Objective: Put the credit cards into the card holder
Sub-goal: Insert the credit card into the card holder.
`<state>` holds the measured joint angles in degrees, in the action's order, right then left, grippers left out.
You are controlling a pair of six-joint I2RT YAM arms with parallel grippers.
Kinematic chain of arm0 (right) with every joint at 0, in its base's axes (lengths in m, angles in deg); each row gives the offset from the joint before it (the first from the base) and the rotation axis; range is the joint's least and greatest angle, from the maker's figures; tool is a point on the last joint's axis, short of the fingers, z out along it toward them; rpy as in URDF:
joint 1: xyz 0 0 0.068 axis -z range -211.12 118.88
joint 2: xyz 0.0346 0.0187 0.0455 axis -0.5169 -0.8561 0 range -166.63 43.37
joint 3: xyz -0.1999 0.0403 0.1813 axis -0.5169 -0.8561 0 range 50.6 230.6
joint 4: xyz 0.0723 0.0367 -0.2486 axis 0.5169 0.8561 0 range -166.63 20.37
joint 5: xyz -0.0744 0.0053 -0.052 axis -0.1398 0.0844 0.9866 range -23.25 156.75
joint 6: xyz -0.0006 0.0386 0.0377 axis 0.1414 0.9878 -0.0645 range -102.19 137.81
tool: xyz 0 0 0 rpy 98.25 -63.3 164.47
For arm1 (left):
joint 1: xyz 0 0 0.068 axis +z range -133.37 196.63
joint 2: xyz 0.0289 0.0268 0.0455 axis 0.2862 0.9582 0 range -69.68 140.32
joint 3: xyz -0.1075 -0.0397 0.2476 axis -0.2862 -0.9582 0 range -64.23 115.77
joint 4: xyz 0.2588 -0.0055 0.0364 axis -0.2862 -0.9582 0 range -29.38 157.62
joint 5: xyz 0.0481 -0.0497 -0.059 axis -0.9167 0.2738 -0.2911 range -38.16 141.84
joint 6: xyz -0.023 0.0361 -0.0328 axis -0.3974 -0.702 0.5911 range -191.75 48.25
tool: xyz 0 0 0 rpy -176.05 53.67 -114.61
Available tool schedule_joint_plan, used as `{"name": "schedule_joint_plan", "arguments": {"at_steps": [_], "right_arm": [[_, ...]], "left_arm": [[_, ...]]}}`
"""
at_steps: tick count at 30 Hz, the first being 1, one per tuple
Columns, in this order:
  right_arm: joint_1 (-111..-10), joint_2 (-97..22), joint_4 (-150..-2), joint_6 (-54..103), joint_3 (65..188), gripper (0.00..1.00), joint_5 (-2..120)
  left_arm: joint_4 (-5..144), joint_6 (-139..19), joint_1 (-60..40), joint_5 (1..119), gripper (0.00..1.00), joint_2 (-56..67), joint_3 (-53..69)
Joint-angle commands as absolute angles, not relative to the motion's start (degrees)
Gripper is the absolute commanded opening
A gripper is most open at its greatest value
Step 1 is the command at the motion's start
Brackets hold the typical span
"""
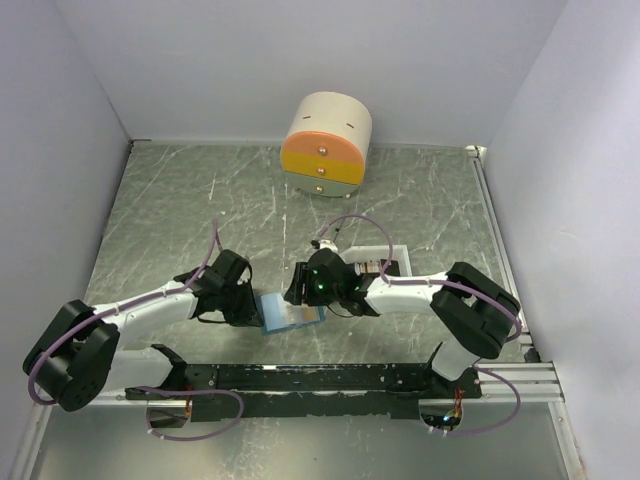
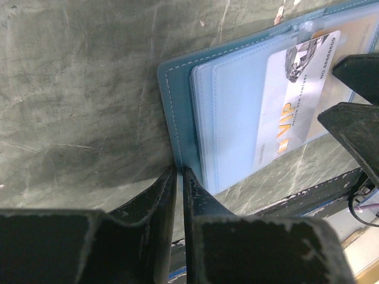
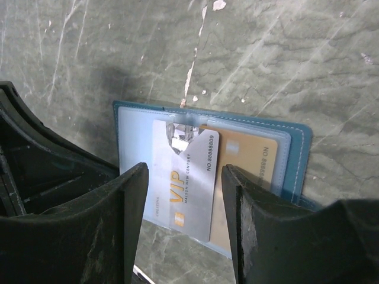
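Tabletop (image 1: 200,200): L jaws pinch card holder (image 2: 176,106); R jaws astride VIP card (image 3: 183,177).

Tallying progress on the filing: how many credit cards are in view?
2. A silver VIP card sticks partway out of the card holder; an orange-tan card sits inside the holder, partly behind it. More may be hidden from these views.

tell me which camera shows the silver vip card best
The right wrist view: the VIP card sits close and central, lettering readable, its left side tucked in the card holder. The left wrist view shows it sideways and partly hidden. From above it is too small to make out.
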<state>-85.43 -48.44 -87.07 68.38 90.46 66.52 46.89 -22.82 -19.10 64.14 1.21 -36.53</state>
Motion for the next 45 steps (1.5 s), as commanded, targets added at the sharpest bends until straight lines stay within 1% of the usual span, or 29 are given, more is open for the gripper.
{"name": "schedule_joint_plan", "arguments": {"at_steps": [1, 7, 11, 15, 20, 26, 28, 31, 33, 34, 35, 37, 38, 43, 45], "right_arm": [[-86.7, -49.9, -86.5, 69.6, 89.8, 0.54, 65.4], [-87.7, -52.1, -91.1, 72.9, 89.1, 0.54, 62.5], [-88.3, -51.5, -95.8, 74.5, 87.4, 0.53, 62.2], [-88.5, -50.9, -95.6, 74.3, 87.5, 0.53, 62.7], [-88.9, -51.6, -97.6, 74.9, 86.9, 0.5, 60.9], [-89.4, -50.7, -96.9, 75.0, 87.0, 0.42, 62.6], [-89.4, -50.5, -96.7, 74.7, 86.9, 0.37, 63.0], [-89.5, -50.5, -95.7, 74.3, 86.9, 0.31, 63.2], [-89.5, -50.4, -94.6, 73.7, 87.3, 0.3, 63.3], [-89.5, -50.1, -93.0, 72.9, 87.9, 0.31, 63.9], [-89.5, -49.6, -91.1, 71.9, 88.6, 0.33, 64.6], [-89.5, -48.5, -86.2, 69.4, 90.7, 0.43, 66.0], [-89.5, -47.7, -83.3, 68.3, 91.7, 0.46, 67.5], [-88.3, -42.7, -76.4, 63.6, 94.0, 0.51, 71.3], [-87.8, -41.4, -73.6, 62.1, 95.1, 0.54, 72.5]], "left_arm": [[49.3, -22.0, -19.1, 66.2, 0.21, 1.4, -37.5], [50.2, -21.6, -19.2, 66.9, 0.21, 1.3, -37.5], [50.0, -21.8, -19.3, 67.0, 0.21, 1.7, -36.8], [50.0, -21.8, -19.3, 66.8, 0.21, 1.6, -37.0], [51.3, -21.3, -19.3, 67.1, 0.21, 1.6, -37.5], [50.9, -21.8, -19.4, 66.9, 0.2, 1.8, -37.0], [50.6, -21.8, -19.4, 66.7, 0.2, 1.6, -36.7], [51.0, -21.4, -19.4, 66.9, 0.21, 1.1, -37.0], [50.6, -21.3, -19.4, 66.7, 0.21, 0.7, -37.2], [50.2, -21.4, -19.4, 66.4, 0.21, 0.5, -37.0], [49.9, -21.5, -19.4, 66.0, 0.21, 0.1, -36.9], [48.8, -21.8, -19.4, 65.2, 0.21, -0.3, -36.5], [48.3, -21.9, -19.4, 64.7, 0.22, -0.4, -36.3], [46.2, -21.9, -19.4, 63.3, 0.23, -2.2, -35.7], [45.3, -21.9, -19.3, 62.6, 0.25, -3.4, -35.2]]}}
